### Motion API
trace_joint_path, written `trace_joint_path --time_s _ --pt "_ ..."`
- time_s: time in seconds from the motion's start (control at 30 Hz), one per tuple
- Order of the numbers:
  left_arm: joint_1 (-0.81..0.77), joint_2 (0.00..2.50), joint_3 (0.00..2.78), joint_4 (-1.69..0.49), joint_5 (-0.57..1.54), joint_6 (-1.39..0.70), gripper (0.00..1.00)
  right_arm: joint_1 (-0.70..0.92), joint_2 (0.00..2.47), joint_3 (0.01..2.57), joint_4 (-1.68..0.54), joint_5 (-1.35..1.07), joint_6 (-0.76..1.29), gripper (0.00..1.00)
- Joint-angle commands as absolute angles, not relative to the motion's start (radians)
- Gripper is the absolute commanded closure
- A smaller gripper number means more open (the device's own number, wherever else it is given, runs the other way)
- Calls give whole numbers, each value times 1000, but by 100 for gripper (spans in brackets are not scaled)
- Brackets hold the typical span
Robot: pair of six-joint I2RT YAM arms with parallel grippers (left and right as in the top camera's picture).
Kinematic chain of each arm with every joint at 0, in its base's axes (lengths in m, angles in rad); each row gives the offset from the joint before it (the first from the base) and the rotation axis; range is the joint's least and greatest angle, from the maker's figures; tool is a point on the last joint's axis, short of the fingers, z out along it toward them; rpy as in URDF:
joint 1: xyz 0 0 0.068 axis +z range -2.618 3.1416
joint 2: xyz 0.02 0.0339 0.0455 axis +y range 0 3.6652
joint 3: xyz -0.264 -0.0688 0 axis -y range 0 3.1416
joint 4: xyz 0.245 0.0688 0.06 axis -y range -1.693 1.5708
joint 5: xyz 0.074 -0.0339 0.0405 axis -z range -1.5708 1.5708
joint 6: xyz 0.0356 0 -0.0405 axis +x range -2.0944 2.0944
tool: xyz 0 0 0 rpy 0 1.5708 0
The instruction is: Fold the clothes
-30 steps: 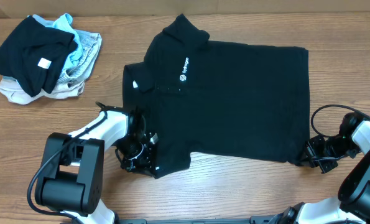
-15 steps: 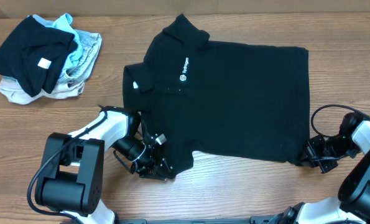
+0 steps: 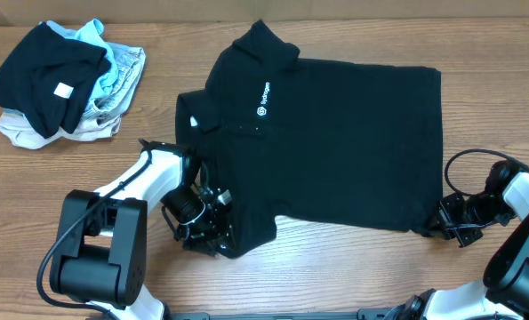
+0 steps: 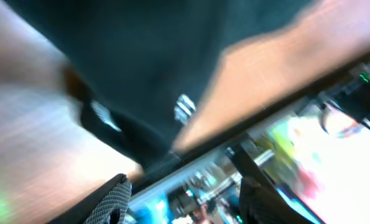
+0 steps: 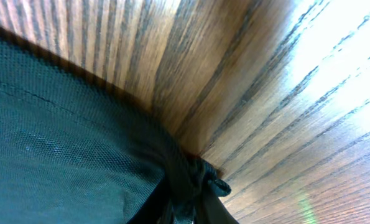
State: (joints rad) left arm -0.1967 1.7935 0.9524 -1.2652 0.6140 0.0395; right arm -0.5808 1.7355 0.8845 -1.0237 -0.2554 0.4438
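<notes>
The clothes, a black polo shirt (image 3: 335, 142) with a white chest logo (image 3: 262, 100), lie spread flat on the wooden table, collar toward the far left. My left gripper (image 3: 212, 236) sits at the shirt's near-left sleeve corner. In the blurred left wrist view its fingers (image 4: 113, 202) stand apart with nothing between them, and the shirt (image 4: 160, 68) lies beyond them. My right gripper (image 3: 442, 222) is at the near-right hem corner. In the right wrist view this gripper (image 5: 188, 208) is shut on a bunched fold of the shirt (image 5: 66, 162).
A pile of other clothing (image 3: 64, 84) lies at the far left, topped by a black garment with a square white tag (image 3: 63, 91). A black cable (image 3: 464, 160) loops beside the right arm. Bare wood (image 5: 284, 93) runs along the near edge.
My left gripper has opened and let go of the sleeve corner, which now rests on the table. The right gripper has stayed at the hem corner.
</notes>
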Motion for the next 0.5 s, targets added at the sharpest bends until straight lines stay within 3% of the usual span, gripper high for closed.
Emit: trace_joint_path --time_s 0.0,0.07,0.2,0.3,0.47 --pt "-202 1769 974 -1303 727 146 44 -573 1773 879 -996 -240 438 87" --pt "-202 1769 974 -1274 627 126 44 -573 1773 879 -993 -240 438 87" --pt "-202 1769 974 -1140 281 -137 48 -573 1773 879 -989 -240 438 87" --pt "-202 1769 974 -1070 267 -157 54 -573 1773 879 -991 -240 438 87" --pt "-220 1769 968 -1041 297 -146 53 -573 1773 879 -997 -240 438 87"
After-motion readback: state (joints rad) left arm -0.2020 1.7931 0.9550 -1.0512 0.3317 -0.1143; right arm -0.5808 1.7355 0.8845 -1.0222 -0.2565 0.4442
